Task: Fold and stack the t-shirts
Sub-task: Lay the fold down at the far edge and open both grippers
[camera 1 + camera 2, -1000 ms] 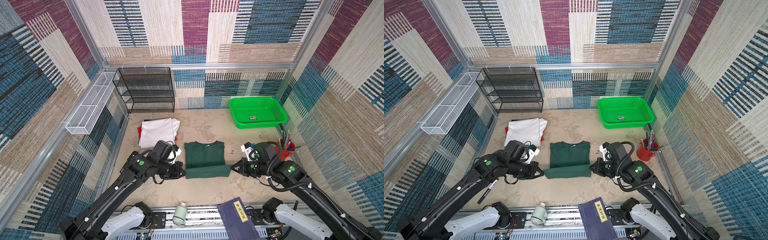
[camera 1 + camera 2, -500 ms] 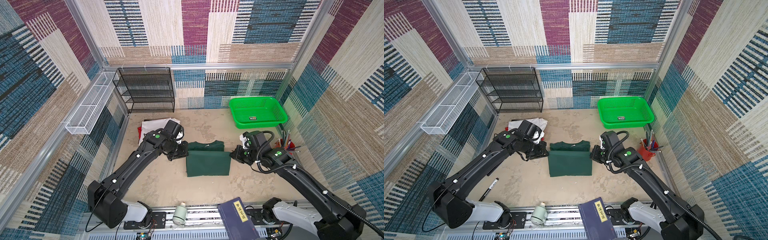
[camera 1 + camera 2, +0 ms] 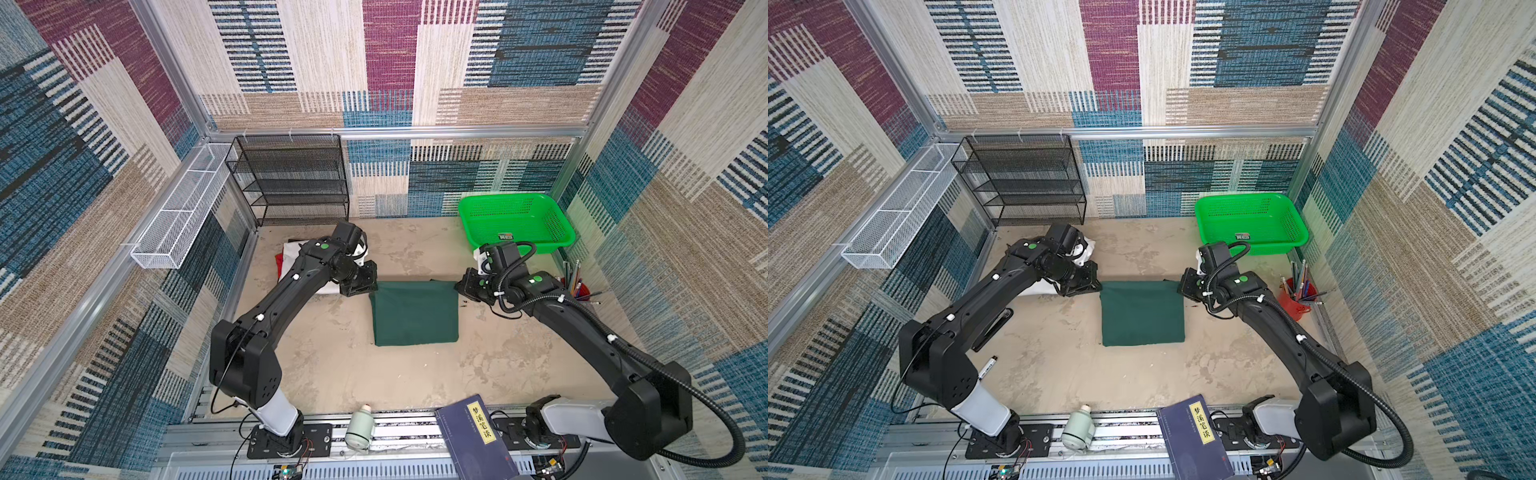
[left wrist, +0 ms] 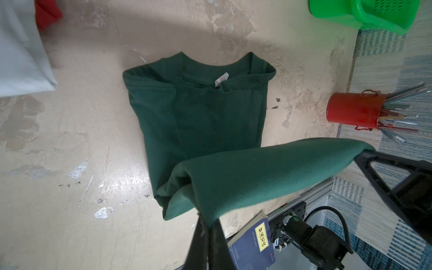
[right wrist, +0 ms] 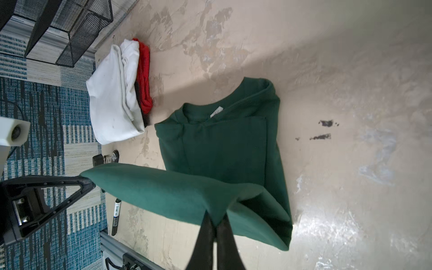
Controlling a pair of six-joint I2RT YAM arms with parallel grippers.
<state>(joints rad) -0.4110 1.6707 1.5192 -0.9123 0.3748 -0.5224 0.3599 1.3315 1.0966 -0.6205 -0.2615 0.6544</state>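
well, the sandy surface (image 3: 332,374) spreads bare under and around both claws. the biggest cloth on it is the dark green t-shirt (image 3: 415,316), which lies between the two claws in both top views as a near-square packet. its bottom layer lies flat. its top layer rises from the fold to a raised edge stretched from one claw to the other, and in the wrist views the collar (image 4: 217,63) shows on the surface beyond and below that edge.

next in size is the folded white shirt (image 5: 112,105), just outward of the left claw and partly under that arm, with the red shirt (image 5: 143,77) beneath it. this pile sits near the green shirt but apart from it.

the left claw (image 3: 372,289) is pinched together on one corner of the raised edge. the right claw (image 3: 457,288) is clamped on the other corner the same way.

my read is that the fold is midway and the edge has yet to be laid over the collar end. several things could go wrong from here:
- if one claw travels ahead of the other, the edge lands skewed.
- too much pull between the claws could tug a thin pinch of cloth free, or drag the bottom layer along the surface.
- letting go too high would leave the cloth bunched.
- the left arm is close enough to the white pile to brush it out of square.
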